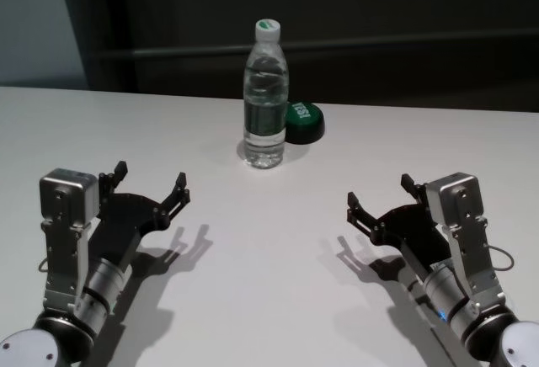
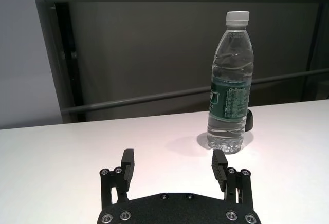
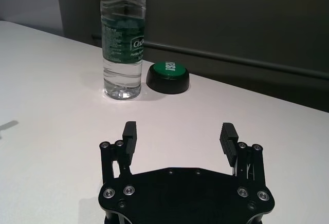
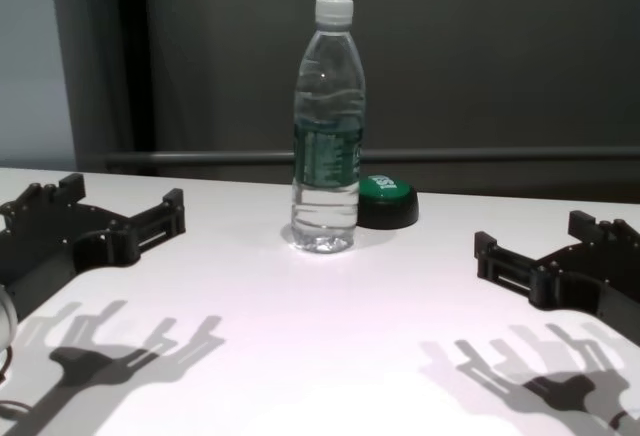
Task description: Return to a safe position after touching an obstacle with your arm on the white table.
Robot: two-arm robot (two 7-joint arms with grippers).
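Note:
The obstacle, a tall clear water bottle (image 1: 265,98) with a white cap and dark green label, stands upright at the far middle of the white table (image 1: 261,249). It also shows in the chest view (image 4: 327,131), the left wrist view (image 2: 231,85) and the right wrist view (image 3: 122,39). My left gripper (image 1: 152,183) hovers open at the near left, well short of the bottle, with nothing between its fingers (image 2: 127,166). My right gripper (image 1: 379,196) hovers open at the near right, equally far from the bottle and empty. Neither arm touches the bottle.
A low green-topped button on a black base (image 1: 301,123) sits just behind and to the right of the bottle, also seen as a button (image 3: 168,76) in the right wrist view. A dark wall with a rail rises behind the table's far edge.

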